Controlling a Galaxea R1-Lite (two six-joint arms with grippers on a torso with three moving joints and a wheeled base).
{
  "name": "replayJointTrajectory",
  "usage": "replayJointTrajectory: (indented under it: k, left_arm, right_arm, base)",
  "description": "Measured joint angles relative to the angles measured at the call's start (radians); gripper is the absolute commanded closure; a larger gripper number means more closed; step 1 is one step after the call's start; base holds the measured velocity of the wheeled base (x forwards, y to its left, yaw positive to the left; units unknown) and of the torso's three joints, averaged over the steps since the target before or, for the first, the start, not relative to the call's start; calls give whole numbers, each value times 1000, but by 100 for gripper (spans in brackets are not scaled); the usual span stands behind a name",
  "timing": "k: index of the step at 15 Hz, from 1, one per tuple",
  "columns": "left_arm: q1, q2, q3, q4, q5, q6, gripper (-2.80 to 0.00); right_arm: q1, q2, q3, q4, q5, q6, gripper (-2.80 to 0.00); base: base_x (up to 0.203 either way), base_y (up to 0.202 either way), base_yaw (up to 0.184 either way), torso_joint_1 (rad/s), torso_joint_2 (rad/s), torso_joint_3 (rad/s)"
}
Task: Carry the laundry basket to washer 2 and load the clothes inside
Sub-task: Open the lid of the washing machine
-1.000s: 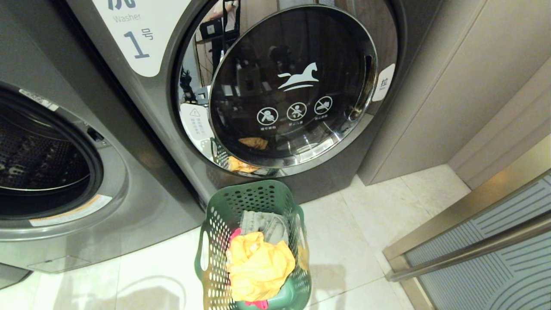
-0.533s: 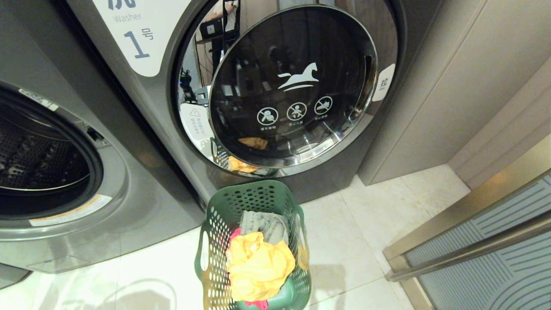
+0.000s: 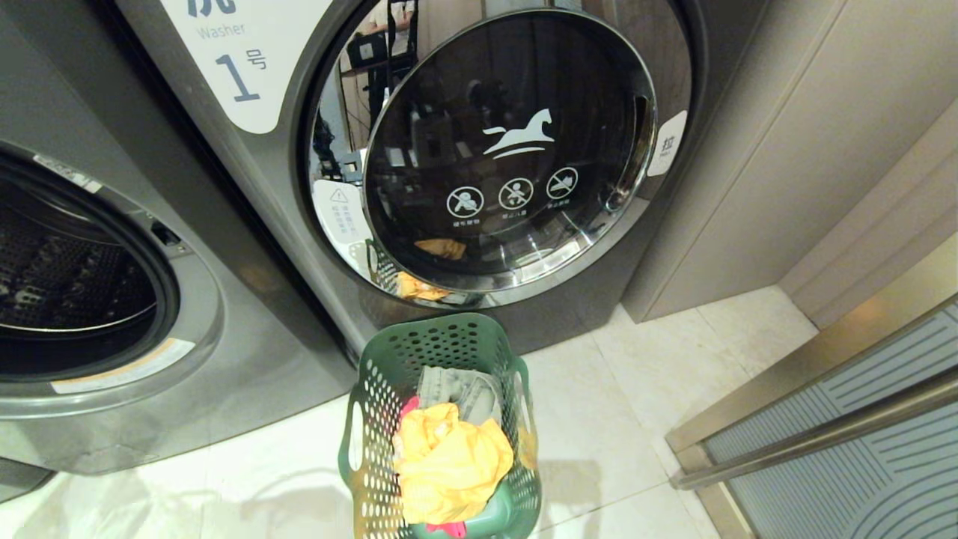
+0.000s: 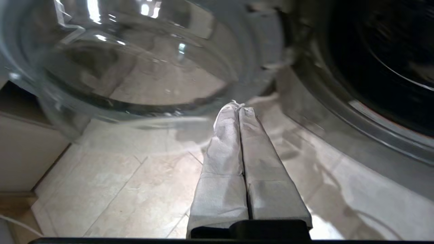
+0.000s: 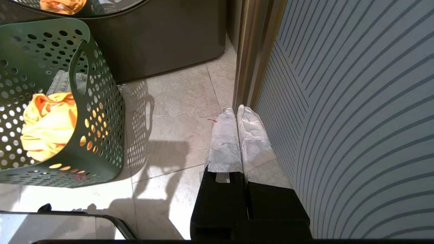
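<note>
The jaws of both grippers are clenched on nothing. The left gripper (image 4: 239, 105) hangs above the floor near an open glass door (image 4: 135, 67) of a washer. The right gripper (image 5: 236, 110) is low beside a striped panel (image 5: 356, 101). The laundry basket (image 3: 389, 359) stands on the tiled floor (image 3: 636, 419), just before the washer labelled 1 (image 3: 569, 322), holding the yellow garment (image 3: 449, 464) on top, with the grey denim piece (image 3: 460, 389) behind it.

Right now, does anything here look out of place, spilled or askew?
Nothing spilled or damaged. Nothing out of place: the laundry basket stands upright on the tiles, the clothes inside, in front of the closed washer labelled 1, while the open washer is to its left.
</note>
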Motion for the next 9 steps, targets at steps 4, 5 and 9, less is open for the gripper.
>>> replayJointTrajectory:
  k: [4,5,9]
  left_arm:
    - [-354,-371,372,0,88,1,0]
    - [-482,-456,456,-5,126,-15,0]
    - [-1059,-811,900,-108,286,-99,0]
  right_arm:
    - [0,0,0,0,0,0,0]
    - [0,0,0,0,0,0,0]
    - [0,0,0,0,0,0,0]
  base:
    - [0,0,0,0,0,0]
    - [0,0,0,0,0,0]
    - [0,0,0,0,0,0]
